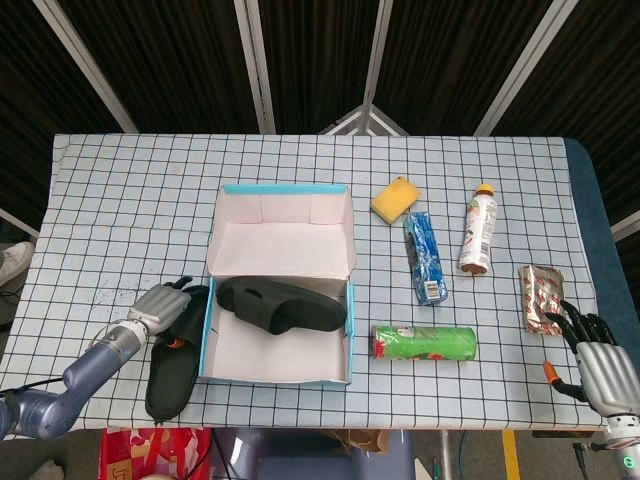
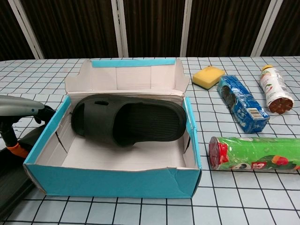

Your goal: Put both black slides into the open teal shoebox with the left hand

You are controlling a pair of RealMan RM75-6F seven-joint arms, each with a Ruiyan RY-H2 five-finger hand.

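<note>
Left hand point(image 1: 160, 305) sits on the strap end of the loose black slide point(image 1: 172, 360), just left of the teal shoebox point(image 1: 207, 330); can't tell if your fingers have closed on it. Other slide point(image 1: 280, 305) already lies in the box. Looks like light, bendy foam w/ a grippy strap, so hook that. Long axis runs near-to-far alongside the box wall.

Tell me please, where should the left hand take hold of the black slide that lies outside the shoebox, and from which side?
Probably at the strap end of the outside slide, nearest the left hand, coming from above and the left. It lies flat against the teal shoebox's left wall, so the box side is blocked, and the raised strap offers an edge to pinch.
</note>
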